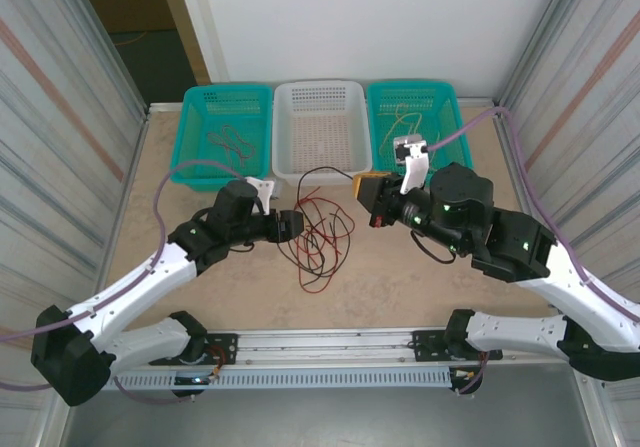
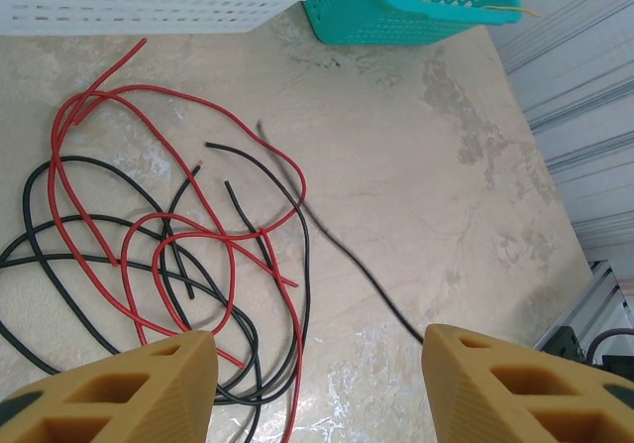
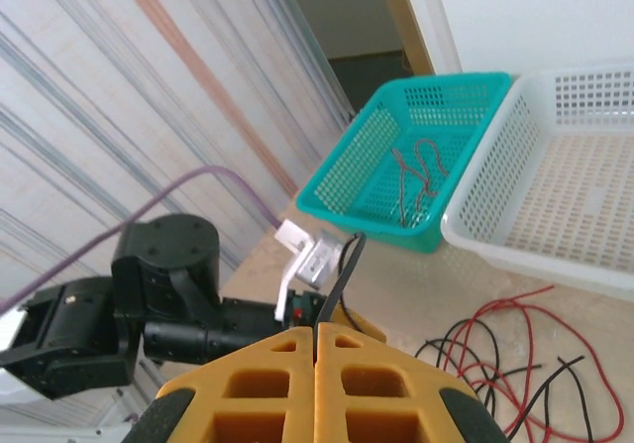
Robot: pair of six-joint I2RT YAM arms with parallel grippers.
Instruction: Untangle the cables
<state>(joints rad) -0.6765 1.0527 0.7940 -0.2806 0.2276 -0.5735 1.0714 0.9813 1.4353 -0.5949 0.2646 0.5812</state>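
My right jaws clamp a black cable (image 3: 347, 265); my left jaws stand apart above the tangled cables (image 1: 318, 237) (red and black) on the tabletop (image 1: 400, 287).

left arm (image 1: 140, 282) is stretching far and right, toward the middle | left hand (image 2: 317, 384) is hanging low, fingers spreading apart, gripping nothing | right arm (image 1: 520, 252) is reaching left, elbow bending | right hand (image 3: 317, 364) is pressing its fingers together, pinching a black cable (image 3: 345, 270)

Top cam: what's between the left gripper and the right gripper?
The top external view shows a loose tangle of red and black cables on the table, between the left gripper and the right gripper.
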